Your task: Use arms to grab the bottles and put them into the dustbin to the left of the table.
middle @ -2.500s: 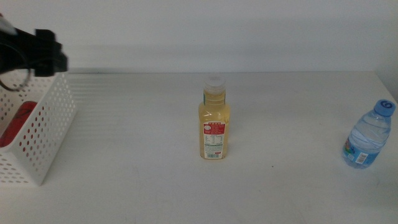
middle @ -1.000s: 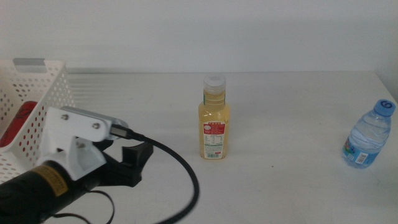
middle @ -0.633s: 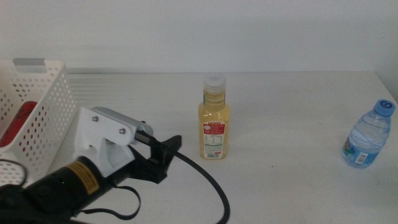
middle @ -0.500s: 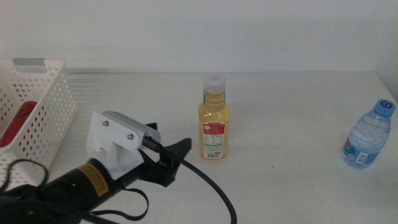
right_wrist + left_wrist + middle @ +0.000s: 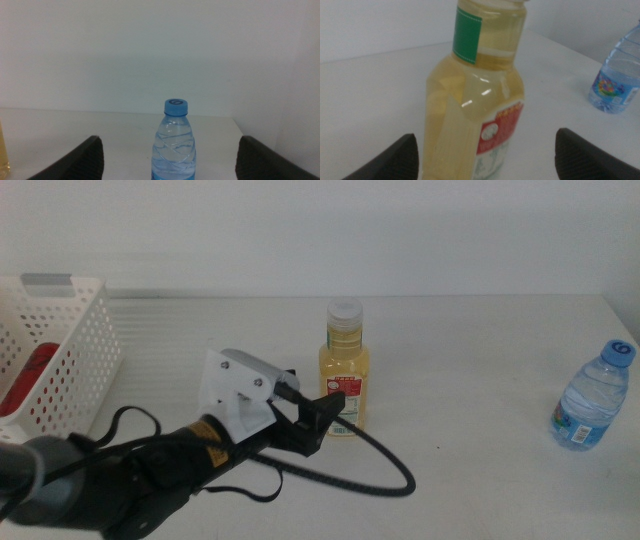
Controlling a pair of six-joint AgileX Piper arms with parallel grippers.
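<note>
Wall: the back wall (image 5: 420, 230) is plain and pale grey-white, with no marks or fittings on it.
Wall, extent: it fills the upper band of the middle view from side to side.
Wall, lower edge: it meets the far edge of the table (image 5: 500, 340) in one straight, level line.
Wall, left wrist view: the same pale surface (image 5: 380, 25) shows, blurred.
Wall, right wrist view: it (image 5: 125, 50) fills most of the picture, evenly lit.
Speck: a tiny dark speck (image 5: 437, 447) lies on the tabletop, right of centre towards the near side, touching nothing.
Speck, nature: too small to tell what it is.
</note>
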